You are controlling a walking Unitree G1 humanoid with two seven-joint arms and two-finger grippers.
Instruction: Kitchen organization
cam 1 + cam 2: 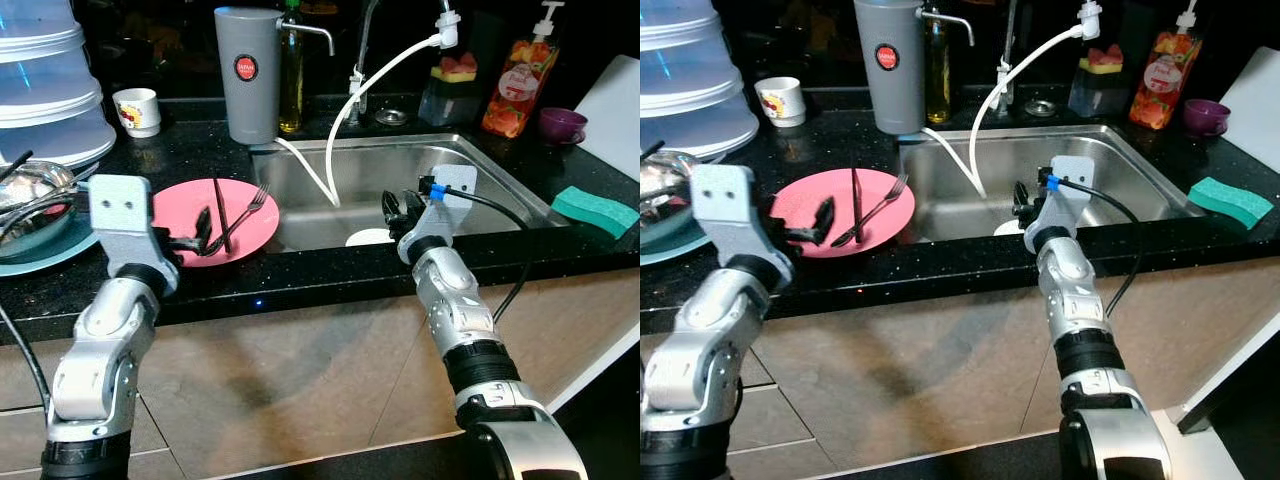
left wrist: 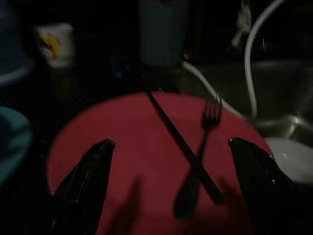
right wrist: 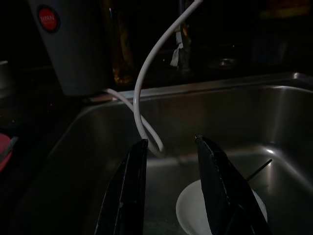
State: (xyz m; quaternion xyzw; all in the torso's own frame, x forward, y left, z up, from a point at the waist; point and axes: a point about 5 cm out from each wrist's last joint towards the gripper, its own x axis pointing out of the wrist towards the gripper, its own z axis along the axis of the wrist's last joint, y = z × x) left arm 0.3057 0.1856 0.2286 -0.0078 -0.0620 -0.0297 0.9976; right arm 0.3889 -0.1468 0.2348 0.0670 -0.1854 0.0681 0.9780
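Head views: you have the pink plate [image 1: 185,212] on the black worktop [image 1: 300,265] just left of the steel sink [image 1: 480,165], a fork [image 1: 240,212] and a black chopstick [image 1: 222,212] crossed on it. Left tool [image 1: 196,236] hovers at the plate's near rim, fingers spread, holding nothing. Right tool [image 1: 402,212] sits over the sink's front edge, above a white dish [image 1: 368,238] in the basin. White hose [image 1: 350,100] loops down from the tap.

Left wrist view: dim. The fingers [image 2: 83,181] are wide apart with the plate between, the fork and chopstick crossed in the middle.

Right wrist view: the fingers [image 3: 124,191] are parted a little, nothing between, white dish below them.

Handling, judged: the cutlery is light, stiff, thin and lies flat, so it's slippery to pinch; take the fork at mid-handle near the crossing. The plate looks rigid and light; grip its rim, keep it level or the cutlery slides off.
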